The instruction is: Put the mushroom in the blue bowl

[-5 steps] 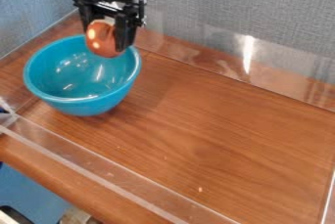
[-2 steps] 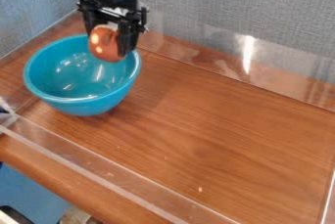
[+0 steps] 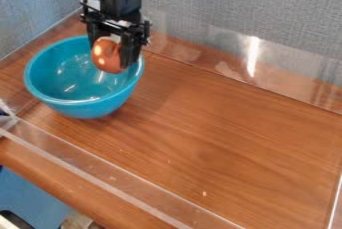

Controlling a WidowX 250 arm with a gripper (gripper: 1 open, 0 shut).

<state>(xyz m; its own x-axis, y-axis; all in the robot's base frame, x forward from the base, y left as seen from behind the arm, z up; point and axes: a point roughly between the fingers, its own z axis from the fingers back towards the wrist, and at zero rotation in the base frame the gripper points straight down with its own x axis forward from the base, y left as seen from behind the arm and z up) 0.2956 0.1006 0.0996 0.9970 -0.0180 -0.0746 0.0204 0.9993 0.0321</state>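
Looking light, hard and glossy enough to slip, the mushroom (image 3: 106, 53) sits pinched at its rounded middle between the closed fingers of the gripper (image 3: 110, 57), with the blue bowl (image 3: 54, 98) directly below.

A glossy orange-brown mushroom (image 3: 107, 52) with a reddish tint is showing between black jaws. A shiny turquoise-blue bowl (image 3: 67, 95) is sitting on a warm reddish-brown wood-grain surface (image 3: 227, 133). A grey-blue textured wall (image 3: 254, 3) is standing behind.
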